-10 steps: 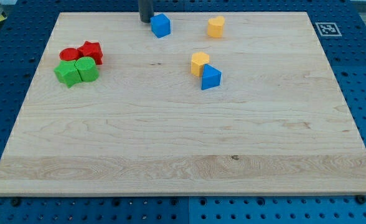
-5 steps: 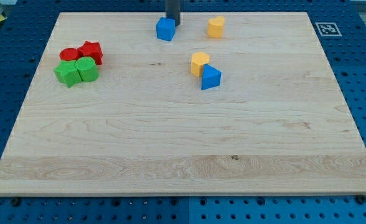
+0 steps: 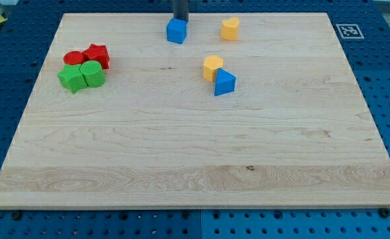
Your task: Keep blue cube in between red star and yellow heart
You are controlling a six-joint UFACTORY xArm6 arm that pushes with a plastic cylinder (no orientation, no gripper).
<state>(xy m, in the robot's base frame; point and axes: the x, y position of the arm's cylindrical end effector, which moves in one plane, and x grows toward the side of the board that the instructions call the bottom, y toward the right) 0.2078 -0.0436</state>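
The blue cube (image 3: 176, 31) sits near the view's top edge of the board, left of centre. My tip (image 3: 180, 21) is right at the cube's top side, touching or nearly touching it. The red star (image 3: 98, 55) is far to the view's left in a cluster. A yellow block that looks like a heart (image 3: 230, 28) lies to the cube's right at about the same height. The cube is much closer to this yellow block than to the red star.
A red round block (image 3: 73, 58) and two green blocks (image 3: 69, 78) (image 3: 93, 74) huddle against the red star. A second yellow block (image 3: 213, 67) touches a blue triangular block (image 3: 225, 82) below and right of the cube. The wooden board (image 3: 195, 186) lies on a blue pegboard.
My tip went from the cube's upper left round to its top side. The blue cube shifted slightly right and down. The other blocks have not moved.
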